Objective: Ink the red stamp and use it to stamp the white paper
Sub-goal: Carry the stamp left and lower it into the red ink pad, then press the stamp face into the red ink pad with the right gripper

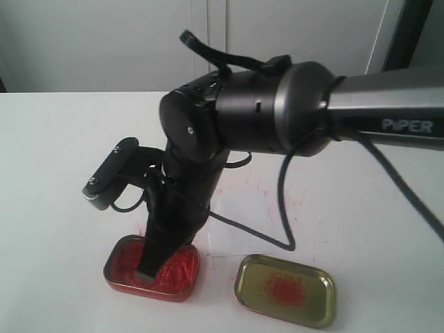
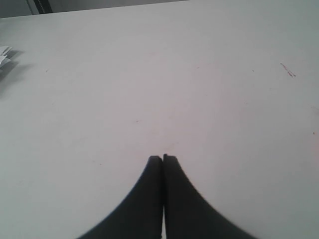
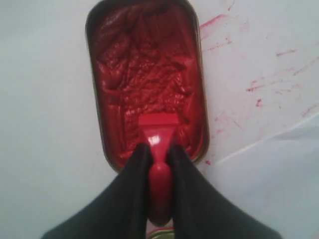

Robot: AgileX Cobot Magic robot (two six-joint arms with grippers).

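In the right wrist view my right gripper (image 3: pixel 158 149) is shut on the handle of the red stamp (image 3: pixel 158 130). The stamp's square base is in the air above the lumpy red ink of the open ink tin (image 3: pixel 144 69). The exterior view shows the right gripper (image 1: pixel 148 270) reaching down over that ink tin (image 1: pixel 121 267), with the stamp hidden behind its fingers. The white paper (image 3: pixel 284 174) lies just beside the tin, and the same paper (image 1: pixel 243 225) sits behind the tins. My left gripper (image 2: pixel 163 159) is shut on nothing above bare tabletop; it is out of the exterior view.
A gold tin lid (image 1: pixel 284 290) with a red smear lies to the right of the ink tin, near the front edge. Red scratch marks (image 3: pixel 279 74) stain the table by the tin. The right arm's cable (image 1: pixel 284 208) hangs over the paper. A crumpled white scrap (image 2: pixel 4 56) lies at the table's edge.
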